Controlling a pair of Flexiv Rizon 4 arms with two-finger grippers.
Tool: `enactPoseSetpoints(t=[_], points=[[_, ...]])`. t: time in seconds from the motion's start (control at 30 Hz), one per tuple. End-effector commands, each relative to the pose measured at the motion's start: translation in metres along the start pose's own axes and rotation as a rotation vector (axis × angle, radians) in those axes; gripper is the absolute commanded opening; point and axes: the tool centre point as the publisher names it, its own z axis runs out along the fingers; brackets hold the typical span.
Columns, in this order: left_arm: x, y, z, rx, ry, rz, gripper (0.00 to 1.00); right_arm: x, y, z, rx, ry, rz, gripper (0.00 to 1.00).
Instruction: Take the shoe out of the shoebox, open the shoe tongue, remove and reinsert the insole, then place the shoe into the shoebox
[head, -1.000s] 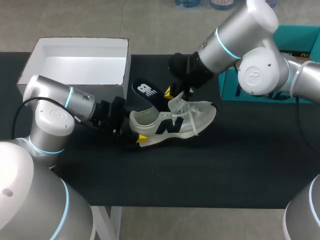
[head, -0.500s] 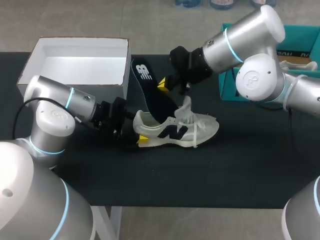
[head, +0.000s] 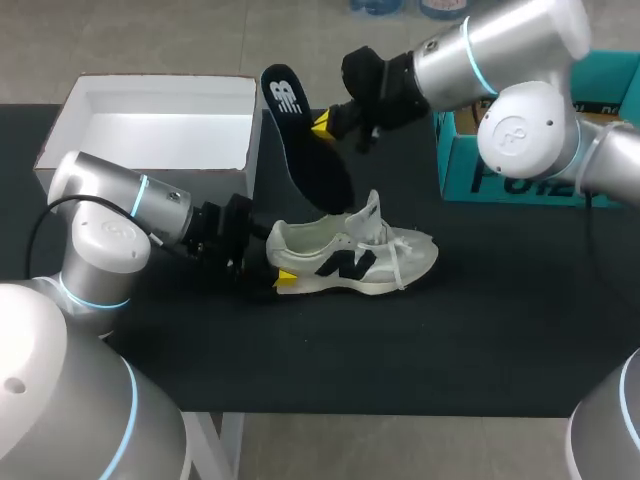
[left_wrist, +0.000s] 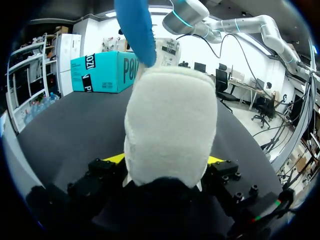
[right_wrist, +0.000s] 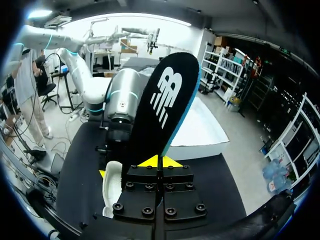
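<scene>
One sneaker (head: 350, 255) stands on the table (head: 480, 340), the left gripper (left_wrist: 167, 161) clamped on its heel (its black body and yellow tips show); one insole (head: 305, 140) hangs above, pinched by the right gripper (right_wrist: 160, 161); one white shoebox (head: 150, 125) is behind

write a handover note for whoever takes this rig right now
Left gripper: shut on the heel of the shoe, which stands on the table, outside the shoebox.
Right gripper: shut on the insole, held in the air above the shoe, seemingly clear of it.
Done: shoe out, tongue open, insole removed.
Left: reinsert the insole, put the shoe in the shoebox.
</scene>
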Motion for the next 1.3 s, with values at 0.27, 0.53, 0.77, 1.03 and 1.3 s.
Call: enactPoseSetpoints(t=[0.27,0.53,0.77,1.03,1.3], points=[[-0.001,0.002,0.002,0.0,0.001,0.0,0.0,-0.003,0.022,-0.03,0.029,-0.013,0.006,0.0],[-0.001,0.002,0.002,0.0,0.001,0.0,0.0,-0.003,0.022,-0.03,0.029,-0.013,0.006,0.0],[-0.001,0.002,0.002,0.0,0.001,0.0,0.0,-0.003,0.022,-0.03,0.029,-0.013,0.006,0.0],[-0.001,0.002,0.002,0.0,0.001,0.0,0.0,-0.006,0.027,-0.045,-0.036,-0.058,0.062,0.0],[-0.001,0.002,0.002,0.0,0.001,0.0,0.0,-0.004,0.032,-0.105,-0.061,-0.169,0.186,0.0]])
